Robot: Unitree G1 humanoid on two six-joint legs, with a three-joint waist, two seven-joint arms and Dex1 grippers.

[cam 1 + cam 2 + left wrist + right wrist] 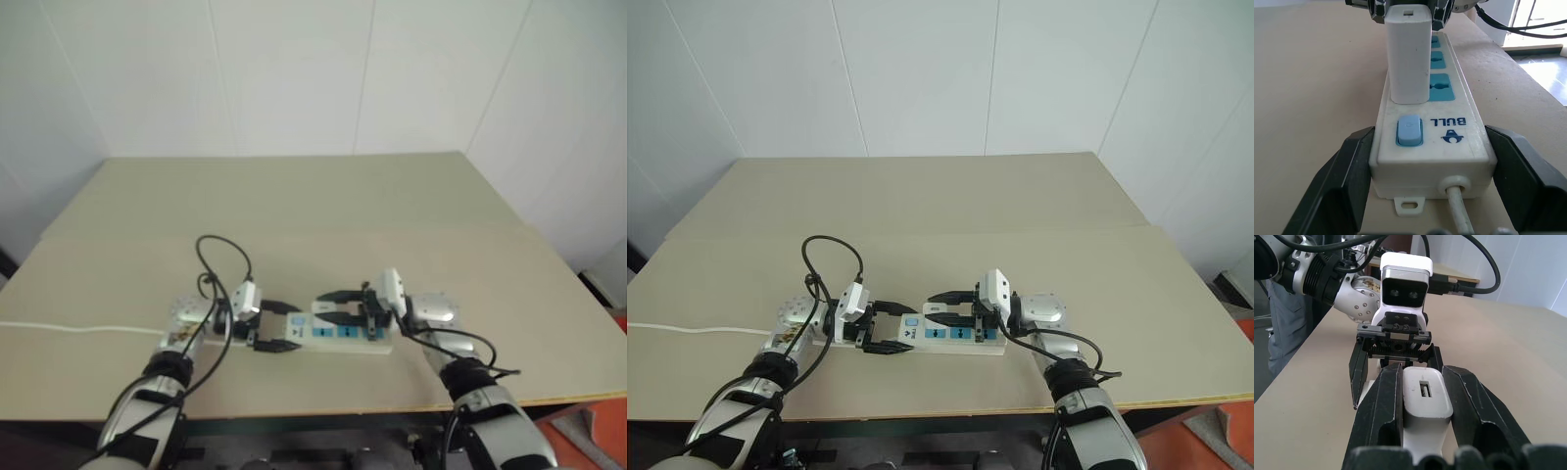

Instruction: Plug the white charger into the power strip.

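Head views: power strip lies flat on counter, lower centre of frame, cord trailing to left edge. Left gripper at strip's switch end, fingers clamped on strip's two long sides. Right gripper over strip's middle.

Left wrist view: white charger stands upright at first blue socket beside switch; black fingers flank strip's sides.

Right wrist view: fingers closed on white charger, one each side, strip beneath.
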